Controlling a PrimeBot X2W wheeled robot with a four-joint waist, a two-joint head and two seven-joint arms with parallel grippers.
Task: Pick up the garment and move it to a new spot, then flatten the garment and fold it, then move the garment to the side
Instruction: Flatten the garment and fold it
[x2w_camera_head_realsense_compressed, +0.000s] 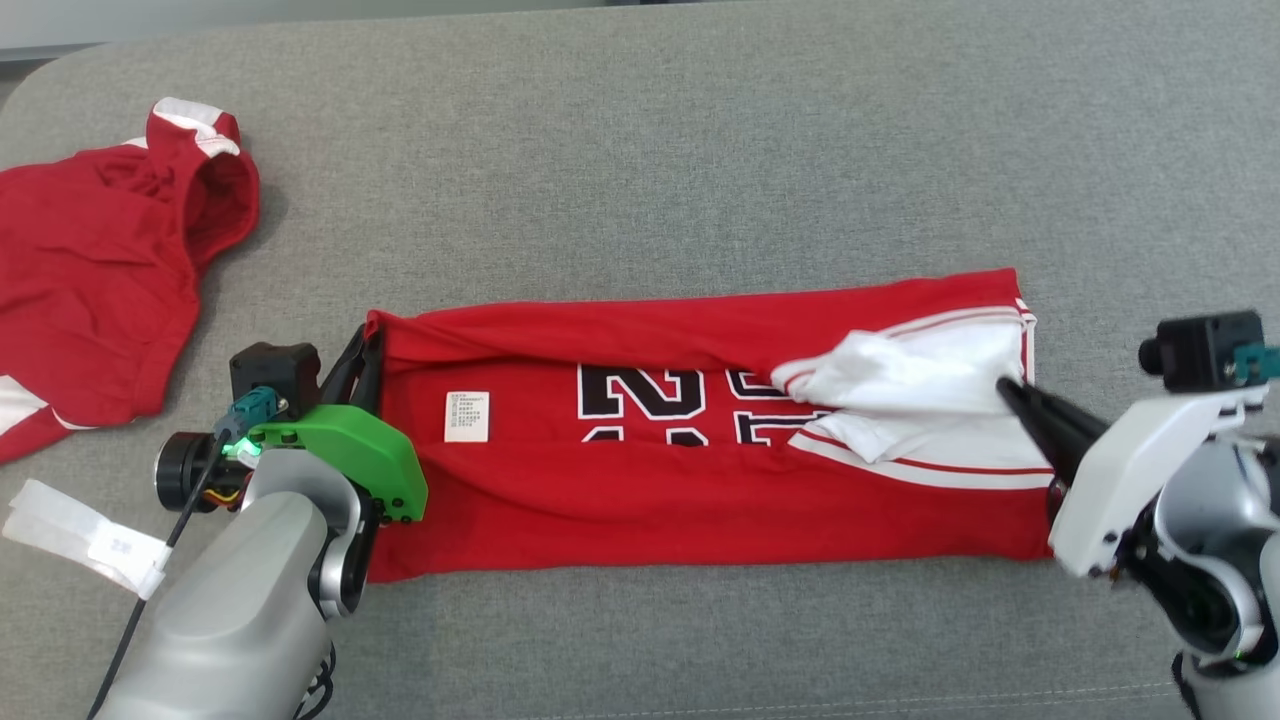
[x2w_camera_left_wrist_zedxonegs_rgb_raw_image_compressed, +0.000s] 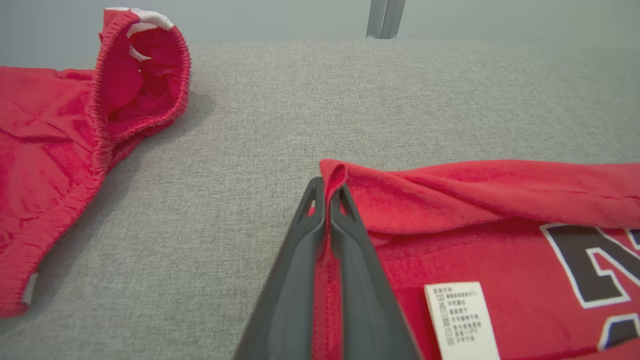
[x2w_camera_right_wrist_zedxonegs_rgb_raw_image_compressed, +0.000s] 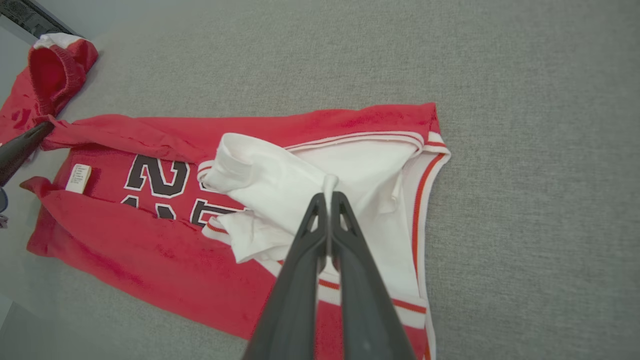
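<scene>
Red jersey (x2w_camera_head_realsense_compressed: 700, 500) lies folded lengthwise on grey cushion; white sleeves bunched.

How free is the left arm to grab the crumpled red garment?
Probably not yet: the left tool is shut on a corner of the jersey. The crumpled garment lies nearby, nothing between, so likely yes after release.

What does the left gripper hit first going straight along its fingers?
The left gripper is shut on a fold of the red jersey; past that, just bare grey cushion. Way looks free, though if it slopes down it'd likely meet the cushion. The other red garment lies off-line, to the left.
</scene>
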